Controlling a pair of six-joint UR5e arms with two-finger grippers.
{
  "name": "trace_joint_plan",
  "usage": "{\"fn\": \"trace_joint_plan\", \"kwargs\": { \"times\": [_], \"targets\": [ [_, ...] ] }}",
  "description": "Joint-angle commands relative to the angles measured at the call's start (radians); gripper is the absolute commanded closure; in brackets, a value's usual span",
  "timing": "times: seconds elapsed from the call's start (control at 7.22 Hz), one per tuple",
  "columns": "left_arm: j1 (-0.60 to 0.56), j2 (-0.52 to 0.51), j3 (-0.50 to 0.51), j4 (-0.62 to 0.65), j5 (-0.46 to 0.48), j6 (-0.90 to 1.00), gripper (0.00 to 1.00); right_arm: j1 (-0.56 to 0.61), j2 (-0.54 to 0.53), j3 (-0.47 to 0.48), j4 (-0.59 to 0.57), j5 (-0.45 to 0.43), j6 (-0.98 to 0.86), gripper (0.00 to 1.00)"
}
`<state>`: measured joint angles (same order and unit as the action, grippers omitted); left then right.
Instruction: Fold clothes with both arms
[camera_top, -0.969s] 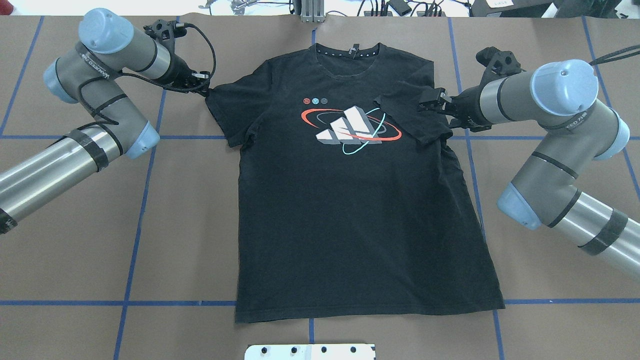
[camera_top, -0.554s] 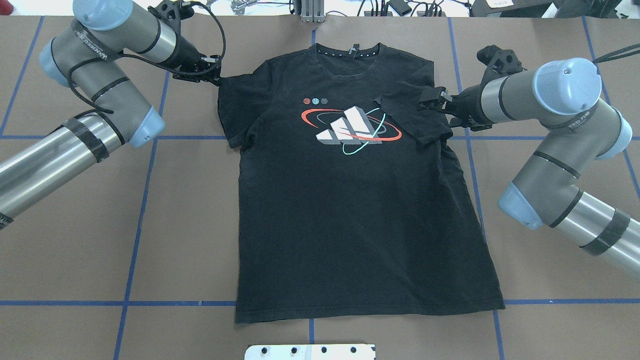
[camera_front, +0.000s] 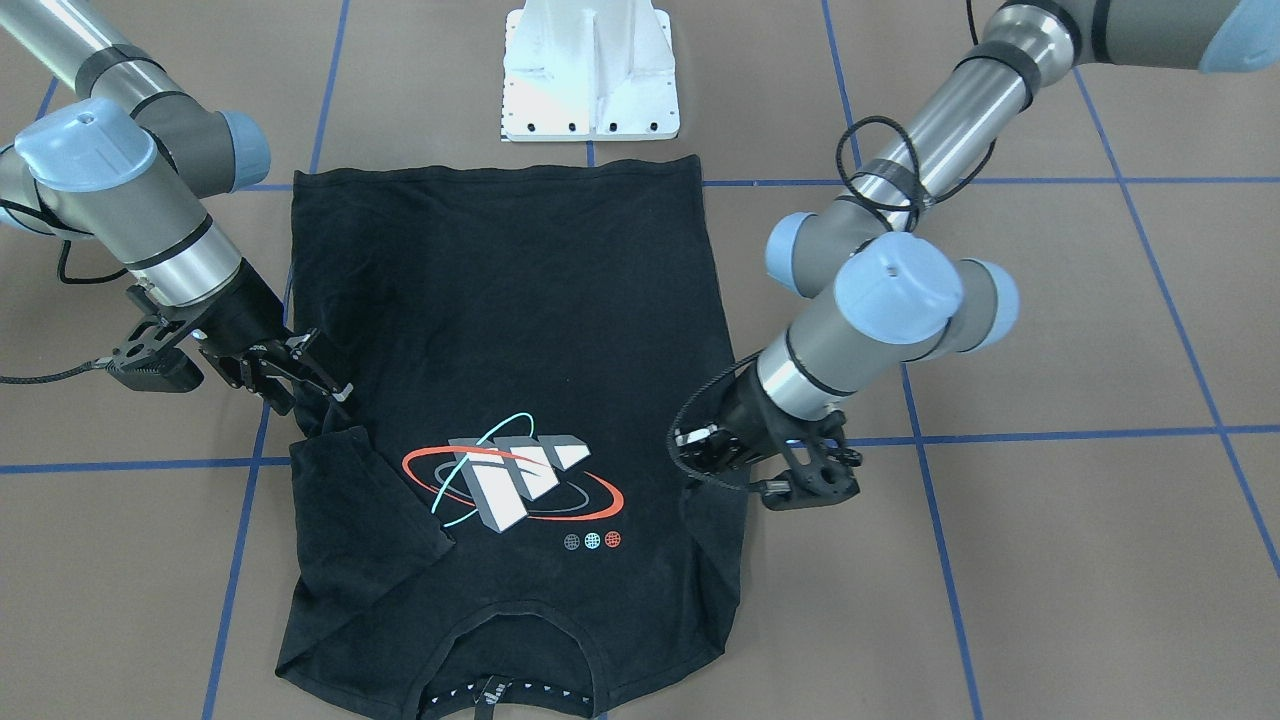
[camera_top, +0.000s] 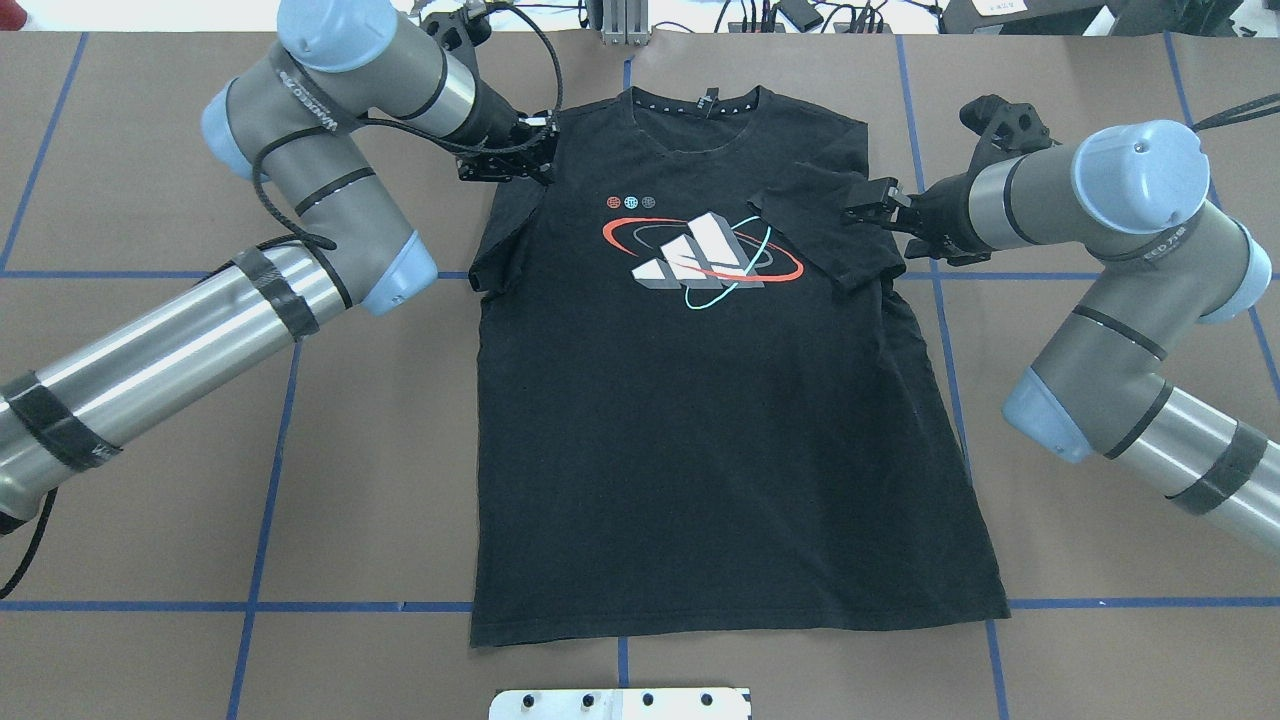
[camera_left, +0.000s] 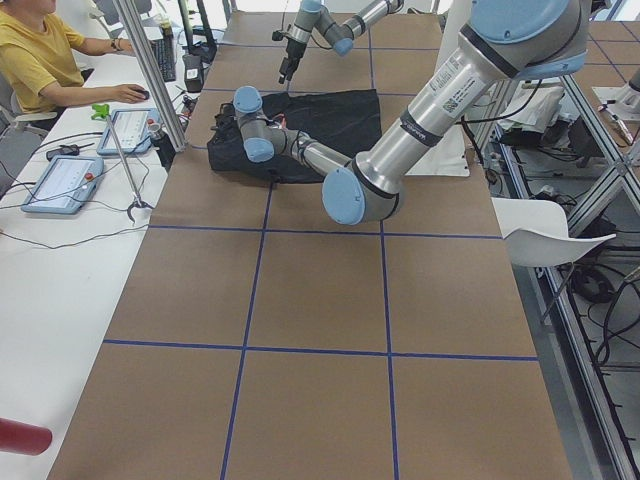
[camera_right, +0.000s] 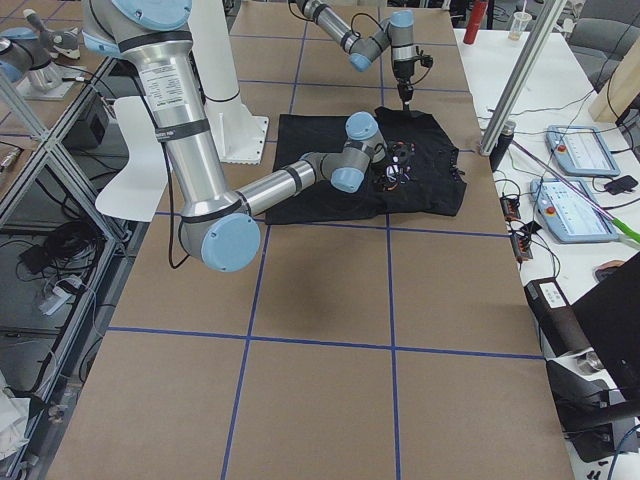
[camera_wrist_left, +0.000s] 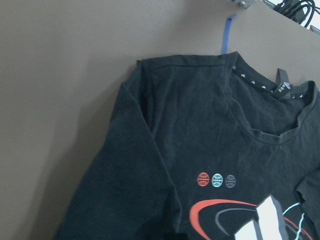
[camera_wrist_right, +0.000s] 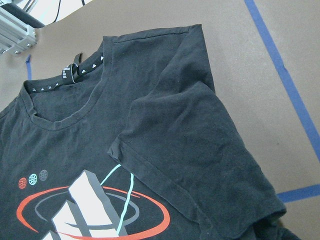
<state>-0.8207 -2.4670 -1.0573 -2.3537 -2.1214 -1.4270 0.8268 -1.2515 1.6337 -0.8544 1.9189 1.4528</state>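
The T-shirt (camera_top: 720, 420) lies flat and print-up in the middle of the table (camera_top: 150, 520). In the overhead view its collar (camera_top: 700, 100) points to 12 o'clock and its hem (camera_top: 740, 612) to 6. It looks like thin, limp cotton: light and not fragile, but likely to sag, drag and crease rather than hold a shape. It is best pinched at seamed edges, such as sleeve ends, shoulders and hem corners, with both sides moved together. The right sleeve (camera_top: 830, 235) lies folded over the chest at 3 o'clock of the logo (camera_top: 700, 250). The right gripper (camera_top: 872, 208) hovers just over it with jaws spread, holding nothing. At 10 o'clock the left gripper (camera_top: 515, 160) appears clamped on the left sleeve (camera_top: 515, 230), which is drawn in toward the shoulder.
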Motion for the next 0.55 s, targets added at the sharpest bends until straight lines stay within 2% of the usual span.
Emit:
{"fn": "trace_joint_plan", "kwargs": {
  "times": [0.0, 0.14, 0.42],
  "targets": [
    [0.015, -0.052, 0.069, -0.006, 0.046, -0.029, 1.00, 0.000, -0.003, 0.000, 0.000, -0.001, 0.000, 0.00],
    [0.017, -0.062, 0.095, -0.009, 0.096, -0.030, 1.00, 0.000, -0.006, 0.000, 0.000, -0.004, 0.000, 0.00],
    [0.021, -0.081, 0.129, -0.015, 0.104, -0.032, 1.00, 0.000, -0.006, 0.000, 0.000, -0.008, 0.000, 0.00]
  ]
}}
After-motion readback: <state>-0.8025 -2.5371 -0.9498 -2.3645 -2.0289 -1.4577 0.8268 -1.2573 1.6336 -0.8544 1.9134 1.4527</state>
